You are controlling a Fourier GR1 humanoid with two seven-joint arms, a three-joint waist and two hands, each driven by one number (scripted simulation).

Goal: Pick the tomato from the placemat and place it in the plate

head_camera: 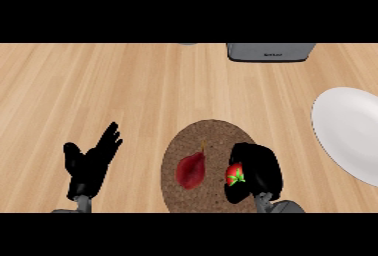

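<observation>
Progress: I have the right robot hand [255, 172] curled round the tomato [235, 174], over the placemat [210, 167]; carry and release remain
Left robot hand [88, 162]: resting, fingers straight, holding nothing
Plate [347, 135]: right, apart from the placemat, cut by the frame edge
Room: bare tabletop [111, 85] between; red pear-shaped item [191, 170] beside the tomato; grey appliance [271, 51] far off

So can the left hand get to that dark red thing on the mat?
Probably yes. The left hand rests open to the left of the placemat, and only bare counter lies between it and the dark red item. The right hand, curled round the tomato, sits on the item's far side.
</observation>
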